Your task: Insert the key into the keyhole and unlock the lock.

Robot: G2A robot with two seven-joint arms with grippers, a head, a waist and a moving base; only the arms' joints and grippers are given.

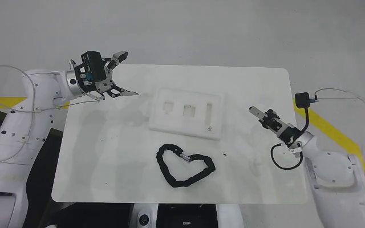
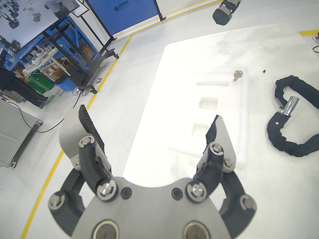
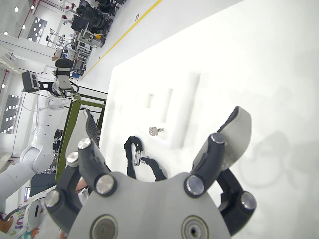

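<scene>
While the left gripper (image 2: pixel 149 113) gapes, the key (image 2: pixel 238 75) lies apart, apparently on foam (image 2: pixel 236 120).

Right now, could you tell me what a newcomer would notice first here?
A black chain lock lies looped beside a white foam tray, with a key on the tray's corner near it. The left gripper and right gripper hang open at opposite table ends.

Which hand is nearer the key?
Right. The right hand is beside the foam tray end holding the key; the left hand is over the table corner past the tray's opposite end.
</scene>
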